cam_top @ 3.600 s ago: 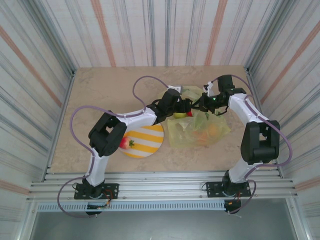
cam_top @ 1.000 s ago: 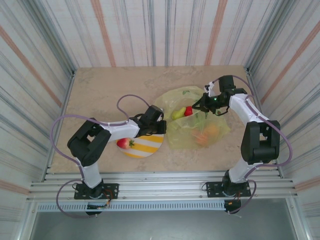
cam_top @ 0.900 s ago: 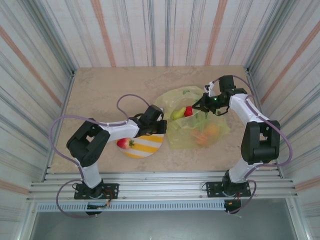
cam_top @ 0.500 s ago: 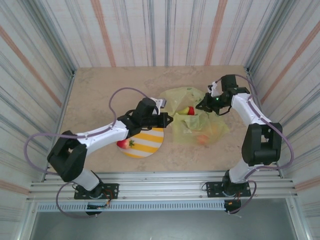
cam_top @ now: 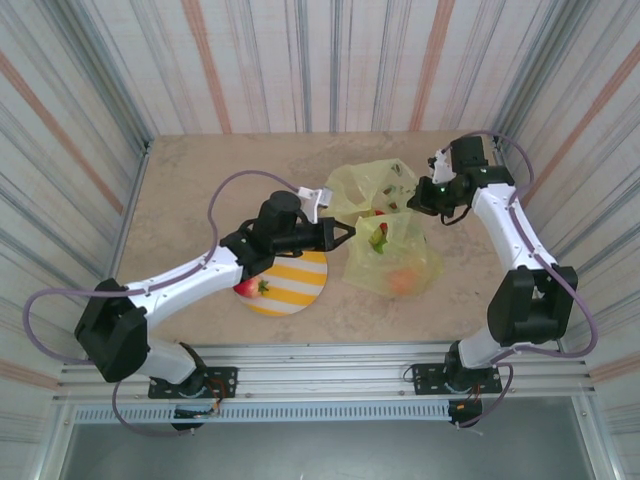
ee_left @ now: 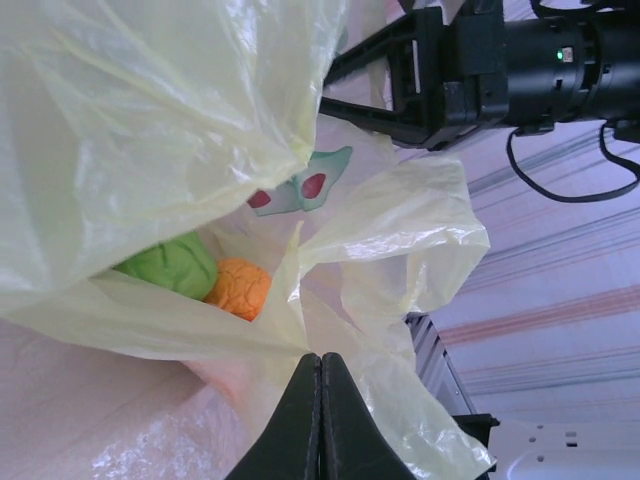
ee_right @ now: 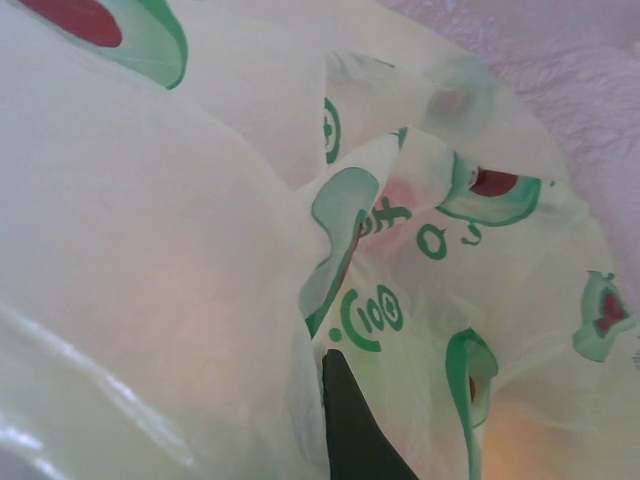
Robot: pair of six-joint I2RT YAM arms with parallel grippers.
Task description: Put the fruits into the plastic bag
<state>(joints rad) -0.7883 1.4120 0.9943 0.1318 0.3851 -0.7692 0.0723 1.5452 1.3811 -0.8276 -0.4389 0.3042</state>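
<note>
Left gripper: fingers pressed flat together, with a fold of the bag pinched between the tips at its left edge. Arm stretched out high above the table, reaching over the plate.

Right gripper: closed too, gripping the bag's upper right edge near the handle loops. On my right wrist camera one dark finger pokes up from under the film, with yellow plastic and green printed marks draped all around it.

The bag sits right of the plate, strung between my two grippers. Its top is pulled up and its lower part sags onto the table.

Fruits: most are inside the bag. Left wrist camera looks into the mouth. A green fruit and an orange fruit lie touching each other down in the fold. From above, a red-and-green shape shows near the bag's opening and an orange blur low in the bag. I can't count them through the film.

One red fruit is on the plate's left rim, well apart from the bag, partly under my left arm.
</note>
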